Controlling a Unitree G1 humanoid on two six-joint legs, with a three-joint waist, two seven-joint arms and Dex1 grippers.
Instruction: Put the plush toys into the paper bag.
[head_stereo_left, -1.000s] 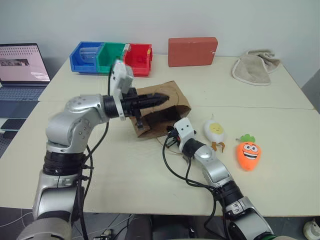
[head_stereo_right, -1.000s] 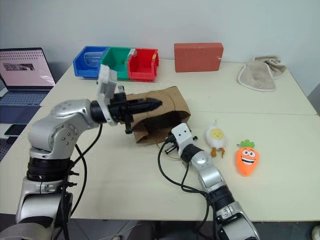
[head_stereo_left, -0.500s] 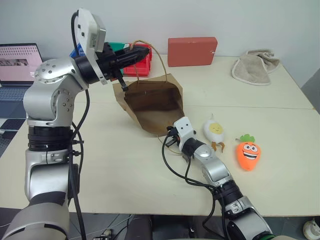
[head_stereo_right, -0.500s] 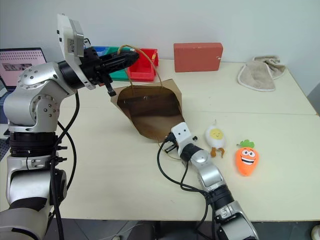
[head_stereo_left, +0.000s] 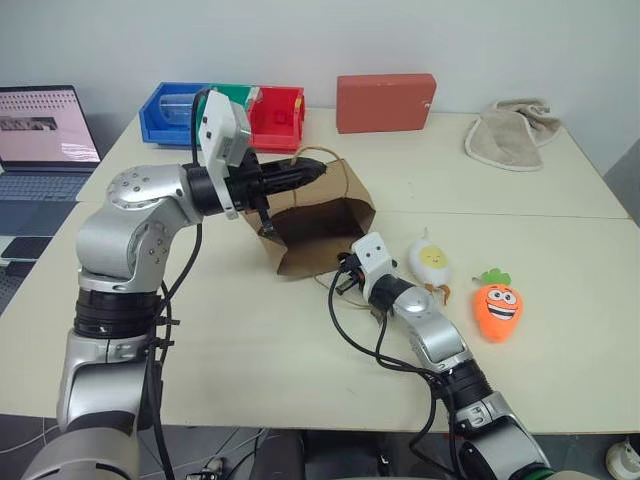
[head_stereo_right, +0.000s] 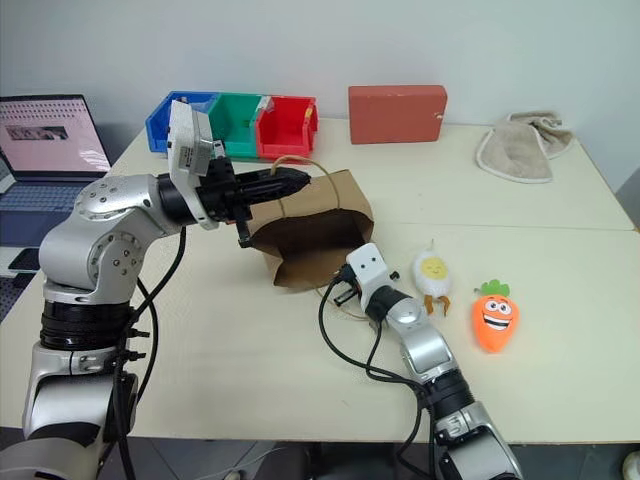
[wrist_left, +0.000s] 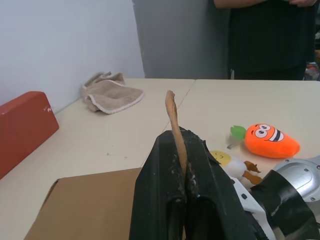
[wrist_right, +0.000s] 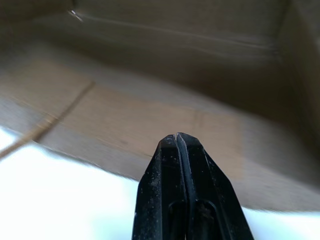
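Observation:
The brown paper bag (head_stereo_left: 340, 192) sits mid-table with its dark mouth facing the front. My left gripper (head_stereo_left: 316, 171) is shut on one thin tan handle (wrist_left: 173, 116) above the bag's top edge. My right gripper (wrist_right: 177, 137) is shut and empty, its tips at the bag's mouth, pointing at the inside wall. The white egg plush (head_stereo_left: 432, 260) lies just right of my right wrist. Further right lies the orange carrot plush (head_stereo_left: 497, 306). Both toys rest on the table, outside the bag.
Blue, green and red bins (head_stereo_left: 222, 112) and a red block (head_stereo_left: 385, 102) stand along the back. A beige towel (head_stereo_left: 510, 135) lies at the back right. A laptop (head_stereo_left: 40, 140) is at the far left. A person (wrist_left: 270, 35) stands beyond the table.
Half a second ago my left gripper held the handle high with the bag pulled up; it has come back down, and the bag has settled on the table. The right arm barely moved.

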